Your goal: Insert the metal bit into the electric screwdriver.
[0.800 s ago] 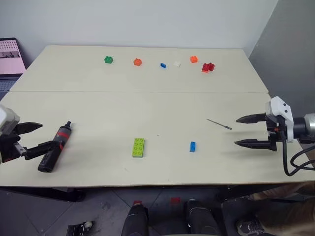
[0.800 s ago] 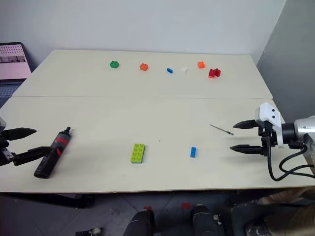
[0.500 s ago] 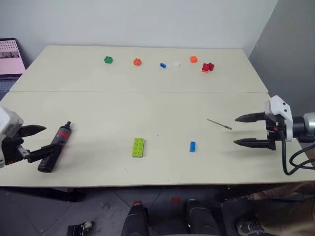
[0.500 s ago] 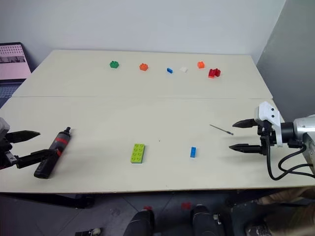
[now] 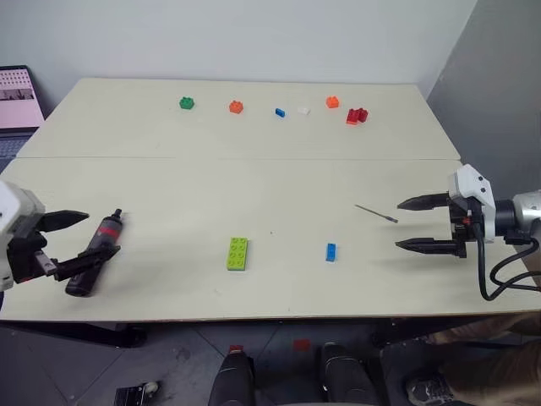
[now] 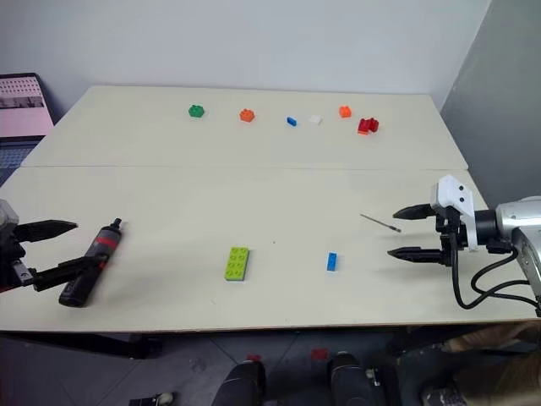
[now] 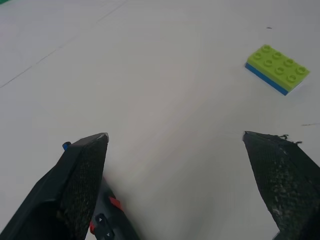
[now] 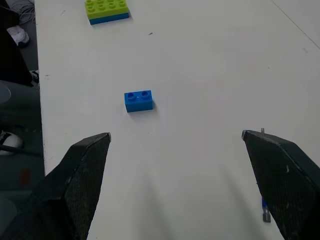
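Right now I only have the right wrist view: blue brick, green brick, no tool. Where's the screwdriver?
Observer: The electric screwdriver lies flat on the table near its front left corner, narrow tip pointing away from the robot.
Operator: Left gripper got it?
Observer: No. The left gripper is open well above it, and the tool is not lifted. One finger crosses its body in the head views, but it doesn't touch.
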{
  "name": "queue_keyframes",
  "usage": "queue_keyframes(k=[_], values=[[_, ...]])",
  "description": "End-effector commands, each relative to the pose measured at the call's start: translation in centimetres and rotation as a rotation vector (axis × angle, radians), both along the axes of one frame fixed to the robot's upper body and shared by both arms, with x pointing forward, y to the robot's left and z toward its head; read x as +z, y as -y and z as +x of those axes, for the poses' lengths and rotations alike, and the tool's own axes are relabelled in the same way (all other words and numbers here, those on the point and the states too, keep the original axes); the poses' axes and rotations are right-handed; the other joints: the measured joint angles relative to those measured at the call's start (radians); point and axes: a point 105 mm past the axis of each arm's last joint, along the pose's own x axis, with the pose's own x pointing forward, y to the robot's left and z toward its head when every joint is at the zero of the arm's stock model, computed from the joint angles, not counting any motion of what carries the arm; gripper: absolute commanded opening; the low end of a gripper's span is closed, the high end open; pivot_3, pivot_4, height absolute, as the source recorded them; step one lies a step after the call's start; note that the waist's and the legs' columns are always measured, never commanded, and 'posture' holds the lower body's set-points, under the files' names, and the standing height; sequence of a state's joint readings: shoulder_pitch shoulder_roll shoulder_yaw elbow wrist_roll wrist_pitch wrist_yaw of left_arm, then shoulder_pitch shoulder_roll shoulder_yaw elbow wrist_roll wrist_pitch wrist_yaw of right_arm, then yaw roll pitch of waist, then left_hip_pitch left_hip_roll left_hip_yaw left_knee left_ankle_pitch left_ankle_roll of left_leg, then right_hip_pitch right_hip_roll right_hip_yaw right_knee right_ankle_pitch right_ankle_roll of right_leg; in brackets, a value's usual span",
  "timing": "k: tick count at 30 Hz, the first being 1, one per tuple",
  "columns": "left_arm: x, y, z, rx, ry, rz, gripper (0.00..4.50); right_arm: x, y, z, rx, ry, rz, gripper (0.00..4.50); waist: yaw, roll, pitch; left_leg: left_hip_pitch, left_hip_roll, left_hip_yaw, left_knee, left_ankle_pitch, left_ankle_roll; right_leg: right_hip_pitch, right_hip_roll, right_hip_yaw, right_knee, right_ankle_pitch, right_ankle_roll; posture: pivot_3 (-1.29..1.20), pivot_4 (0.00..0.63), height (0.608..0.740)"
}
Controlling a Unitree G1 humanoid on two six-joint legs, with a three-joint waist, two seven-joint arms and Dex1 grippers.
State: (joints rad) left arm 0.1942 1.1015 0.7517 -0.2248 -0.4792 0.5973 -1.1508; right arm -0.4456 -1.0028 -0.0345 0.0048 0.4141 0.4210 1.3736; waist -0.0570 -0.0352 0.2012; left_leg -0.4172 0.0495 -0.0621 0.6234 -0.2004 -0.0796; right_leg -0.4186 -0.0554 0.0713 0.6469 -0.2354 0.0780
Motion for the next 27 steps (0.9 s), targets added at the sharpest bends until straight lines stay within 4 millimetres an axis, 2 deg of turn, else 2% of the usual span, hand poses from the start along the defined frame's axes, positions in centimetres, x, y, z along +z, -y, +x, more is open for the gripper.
queue_keyframes(k=[1, 8, 13, 16, 19, 23, 27], values=[[0.9, 1.2, 0.2, -0.052, 0.041, 0.006, 4.50, 1.0, -0.4, 0.1, 0.022, 0.052, 0.000, 4.44, 0.000, 0.000, 0.000, 0.000, 0.000, 0.000, 0.000, 0.000, 0.000, 0.000, 0.000, 0.000, 0.000, 0.000, 0.000, 0.00, 0.150, 0.740], [2.2, 5.2, 0.7, -0.218, 0.069, 0.016, 4.50, 1.3, -0.9, 0.6, 0.039, 0.073, 0.006, 4.44, 0.000, 0.000, 0.000, 0.000, 0.000, 0.000, 0.001, 0.000, 0.000, 0.001, 0.000, 0.000, 0.001, 0.001, 0.001, 0.00, 0.150, 0.740], [1.9, 9.5, 0.9, -0.411, 0.052, 0.021, 4.50, 1.4, -2.4, 0.7, 0.074, 0.100, 0.012, 4.44, 0.000, 0.000, 0.000, 0.000, 0.000, 0.000, 0.001, 0.000, 0.000, 0.001, 0.000, 0.000, 0.001, 0.001, 0.001, 0.00, 0.150, 0.740], [0.9, 12.5, 0.7, -0.563, 0.019, 0.018, 4.50, 0.3, -4.1, 0.4, 0.097, 0.093, 0.006, 4.44, 0.000, 0.000, 0.000, 0.000, 0.000, 0.000, 0.001, 0.000, 0.000, 0.001, 0.000, 0.000, 0.001, 0.001, 0.002, 0.00, 0.150, 0.740], [0.3, 14.4, 0.7, -0.645, 0.001, 0.026, 4.50, -0.5, -4.7, 0.1, 0.091, 0.081, -0.002, 4.44, 0.001, 0.000, 0.000, 0.000, 0.000, 0.000, 0.001, 0.000, 0.000, 0.002, 0.001, 0.000, 0.001, 0.001, 0.003, 0.00, 0.150, 0.740], [-1.3, 15.8, 1.8, -0.751, -0.035, 0.081, 4.50, -2.6, -7.2, -0.4, 0.117, 0.037, -0.026, 4.44, 0.002, 0.000, 0.000, 0.000, 0.000, -0.001, 0.003, 0.000, 0.000, 0.003, 0.001, 0.001, 0.001, 0.002, 0.004, 0.00, 0.150, 0.740], [-1.9, 16.9, 2.5, -0.807, -0.033, 0.122, 4.50, -4.6, -7.2, -0.1, 0.092, 0.037, -0.076, 4.44, 0.002, 0.000, 0.000, 0.000, 0.000, -0.001, 0.004, 0.000, 0.000, 0.004, 0.001, 0.001, 0.000, 0.003, 0.005, 0.00, 0.150, 0.740]])
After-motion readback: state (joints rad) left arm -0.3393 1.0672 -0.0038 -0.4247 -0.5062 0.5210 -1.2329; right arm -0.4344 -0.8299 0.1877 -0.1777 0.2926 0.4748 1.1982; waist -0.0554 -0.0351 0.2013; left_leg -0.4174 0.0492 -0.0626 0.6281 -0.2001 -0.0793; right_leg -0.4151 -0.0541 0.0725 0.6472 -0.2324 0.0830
